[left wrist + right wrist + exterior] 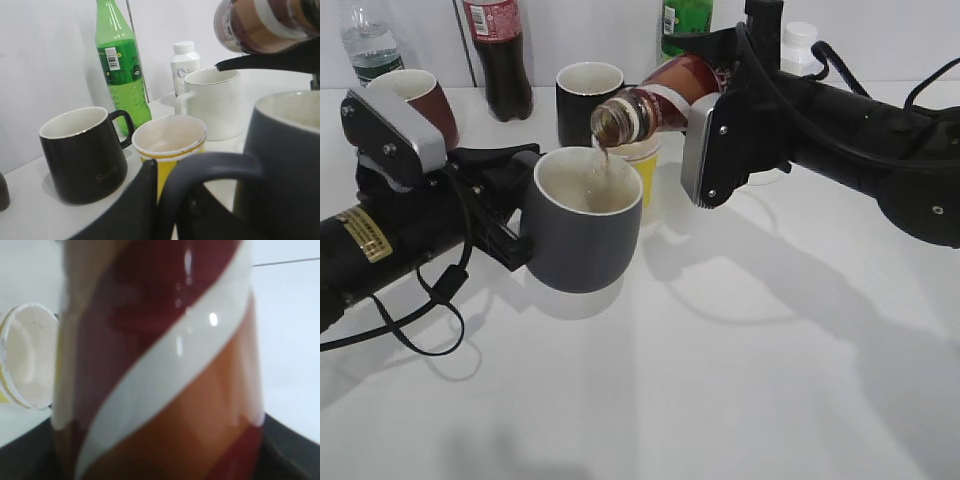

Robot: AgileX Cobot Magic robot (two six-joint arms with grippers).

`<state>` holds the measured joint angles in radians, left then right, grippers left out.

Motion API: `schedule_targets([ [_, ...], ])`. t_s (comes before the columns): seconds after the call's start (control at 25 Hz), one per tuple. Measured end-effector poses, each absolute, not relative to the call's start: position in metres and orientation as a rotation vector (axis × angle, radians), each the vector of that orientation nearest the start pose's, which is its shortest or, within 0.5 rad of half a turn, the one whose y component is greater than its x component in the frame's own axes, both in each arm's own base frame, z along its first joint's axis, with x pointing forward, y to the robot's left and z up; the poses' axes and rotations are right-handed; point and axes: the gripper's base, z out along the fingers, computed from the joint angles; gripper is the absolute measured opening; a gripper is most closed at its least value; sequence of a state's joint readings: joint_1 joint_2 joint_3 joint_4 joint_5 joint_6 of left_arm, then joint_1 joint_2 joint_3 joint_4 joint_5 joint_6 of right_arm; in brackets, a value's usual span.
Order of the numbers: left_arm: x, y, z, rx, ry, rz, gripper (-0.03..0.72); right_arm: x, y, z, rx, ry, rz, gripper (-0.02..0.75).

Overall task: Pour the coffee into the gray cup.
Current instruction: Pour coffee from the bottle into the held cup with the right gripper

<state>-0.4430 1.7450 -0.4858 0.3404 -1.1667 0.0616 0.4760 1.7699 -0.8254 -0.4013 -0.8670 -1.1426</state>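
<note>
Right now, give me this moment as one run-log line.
phase: pouring | left claw: shut on gray cup handle | right claw: holds coffee bottle tilted over cup | stream: entering cup

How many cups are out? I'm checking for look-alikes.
5: gray cup held at front; yellow cup behind it; black mug further back; reddish mug far left; white mug rear right.

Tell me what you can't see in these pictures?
- How full the gray cup is: its rim hides the bottom in the exterior view.
- The right claw: the coffee bottle fills the blurry right wrist view.
- The coffee bottle's lettering: the arm covers it in the exterior view.
- The left claw's tips: in the left wrist view they are partly hidden behind the cup's handle.
</note>
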Motion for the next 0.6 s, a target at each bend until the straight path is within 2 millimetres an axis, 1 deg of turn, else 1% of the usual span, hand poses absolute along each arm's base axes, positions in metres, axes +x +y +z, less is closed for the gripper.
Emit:
schedule_targets([
  [0.6,0.2511,-0.1501,0.1695,0.736,1.436,-0.437,0.080,0.3087,0.1896,0.2142,-1.456,0.720,-0.515,0.529],
])
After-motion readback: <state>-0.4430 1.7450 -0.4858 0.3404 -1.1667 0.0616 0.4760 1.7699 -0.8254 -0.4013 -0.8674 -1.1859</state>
